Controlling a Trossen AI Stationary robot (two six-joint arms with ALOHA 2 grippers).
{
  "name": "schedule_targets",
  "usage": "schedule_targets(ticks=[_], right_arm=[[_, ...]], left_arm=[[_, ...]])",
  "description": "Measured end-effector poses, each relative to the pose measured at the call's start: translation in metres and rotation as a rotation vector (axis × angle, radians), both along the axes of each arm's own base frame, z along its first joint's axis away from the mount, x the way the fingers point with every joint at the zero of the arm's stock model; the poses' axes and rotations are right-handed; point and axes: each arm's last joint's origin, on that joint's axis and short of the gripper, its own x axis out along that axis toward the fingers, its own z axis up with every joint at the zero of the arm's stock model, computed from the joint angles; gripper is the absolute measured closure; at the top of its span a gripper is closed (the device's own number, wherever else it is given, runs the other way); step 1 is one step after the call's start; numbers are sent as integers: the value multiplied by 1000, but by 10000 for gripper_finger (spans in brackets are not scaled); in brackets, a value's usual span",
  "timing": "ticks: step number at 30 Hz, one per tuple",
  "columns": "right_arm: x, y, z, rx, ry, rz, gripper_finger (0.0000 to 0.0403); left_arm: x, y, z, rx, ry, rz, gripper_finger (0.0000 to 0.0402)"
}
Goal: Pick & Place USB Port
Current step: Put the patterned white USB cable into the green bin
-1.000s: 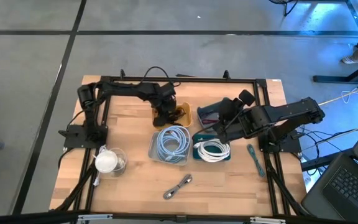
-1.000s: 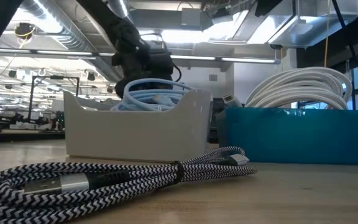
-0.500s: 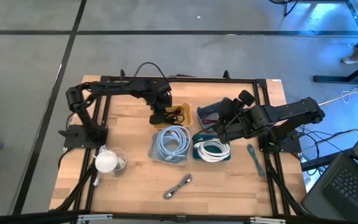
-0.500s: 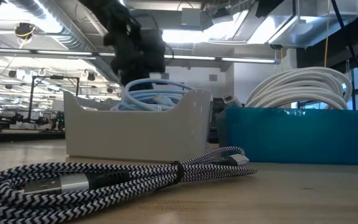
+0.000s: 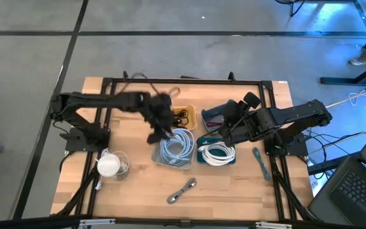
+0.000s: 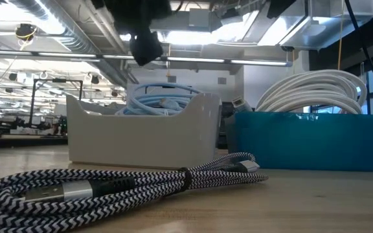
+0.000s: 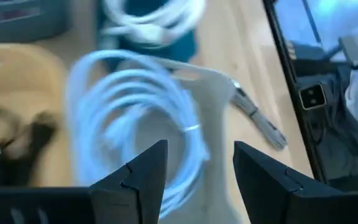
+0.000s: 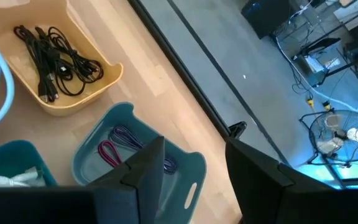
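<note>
Left claw (image 5: 155,135) spread wide and empty, hanging over the left edge of the white bin (image 5: 159,156) of pale blue cable (image 5: 176,145). Black USB cable (image 5: 182,116) sitting in the tan tray (image 5: 193,119), just far-right of that claw. Right claw (image 5: 221,129) parked open over the blue bin (image 5: 210,117).

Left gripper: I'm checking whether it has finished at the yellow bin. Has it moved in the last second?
Yes. In the high view the left gripper has left the yellow bin and now hangs open beside the white bin.
</note>
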Motion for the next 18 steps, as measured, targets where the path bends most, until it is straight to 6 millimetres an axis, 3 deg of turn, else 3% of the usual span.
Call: schedule_targets(ticks=[8,18], right_arm=[[0,0,0,-13,19,17,230],[0,0,0,-36,41,37,230]], left_arm=[[34,-87,-16,111,-99,-46,228],[54,-150,-72,78,23,79,233]])
